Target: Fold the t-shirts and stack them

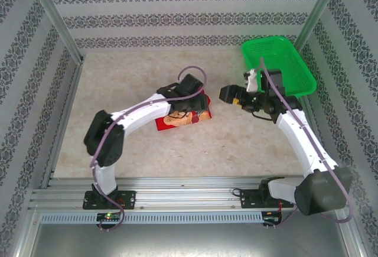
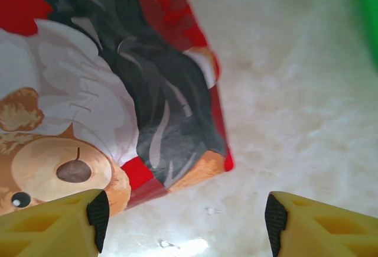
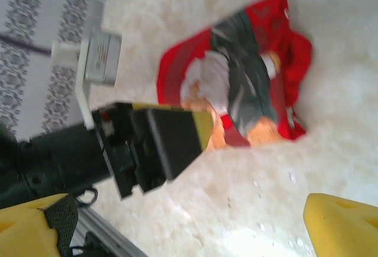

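Two tools gape empty: left tool (image 2: 186,218), right tool (image 3: 189,224); one red t-shirt (image 1: 186,118), one green basket (image 1: 277,62).

Damask-striped wallpapered walls (image 1: 177,18) enclose a pale, marbled tabletop (image 1: 236,145) on three sides.

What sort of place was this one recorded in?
Probably a staged robot test cell, not a home: patterned wall panels enclose a marble-look tabletop, with aluminium rails along its near edge.
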Motion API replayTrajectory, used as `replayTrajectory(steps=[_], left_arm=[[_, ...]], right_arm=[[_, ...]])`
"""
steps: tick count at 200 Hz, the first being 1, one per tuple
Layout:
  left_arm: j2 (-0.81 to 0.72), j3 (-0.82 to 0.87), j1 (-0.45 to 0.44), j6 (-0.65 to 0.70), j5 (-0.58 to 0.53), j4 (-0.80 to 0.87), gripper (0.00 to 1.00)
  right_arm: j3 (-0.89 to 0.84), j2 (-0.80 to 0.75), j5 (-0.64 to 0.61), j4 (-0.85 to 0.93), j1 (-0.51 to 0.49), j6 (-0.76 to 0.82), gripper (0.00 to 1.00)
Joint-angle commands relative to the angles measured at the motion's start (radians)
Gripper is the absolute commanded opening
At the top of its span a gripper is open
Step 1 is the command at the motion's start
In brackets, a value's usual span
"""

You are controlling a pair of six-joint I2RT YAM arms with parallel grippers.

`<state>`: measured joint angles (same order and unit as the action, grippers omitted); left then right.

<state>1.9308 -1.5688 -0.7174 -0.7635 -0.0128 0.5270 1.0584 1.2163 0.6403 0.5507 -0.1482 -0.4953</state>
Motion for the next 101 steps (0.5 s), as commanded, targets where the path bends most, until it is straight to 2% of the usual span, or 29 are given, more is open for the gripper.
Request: replayTrajectory(steps=[1, 22, 43, 78, 101], left_arm=[[0.099, -0.119, -0.028, -0.027, -0.142, 0.227, 0.7], [0.154, -0.145, -0.036, -0.041, -0.222, 0.267, 0.7], [0.193, -0.136, -0.032, -0.022, -0.246, 0.258, 0.7], [0.249, -0.088, 0.005, 0.056, -0.231, 0.205, 0.7], [0.229, 0.002, 0.069, 0.125, -0.214, 0.151, 0.68]], right_arm=[[-0.035, -0.091, 0.013, 0.015, -0.004, 0.007, 0.98], [-0.045, -0.127, 0.022, 0.063, -0.001, 0.032, 0.98], [-0.047, -0.145, 0.024, 0.101, 0.004, 0.053, 0.98], [-0.054, -0.146, 0.024, 0.114, 0.014, 0.062, 0.98], [-0.046, -0.124, 0.025, 0.108, 0.016, 0.058, 0.98]])
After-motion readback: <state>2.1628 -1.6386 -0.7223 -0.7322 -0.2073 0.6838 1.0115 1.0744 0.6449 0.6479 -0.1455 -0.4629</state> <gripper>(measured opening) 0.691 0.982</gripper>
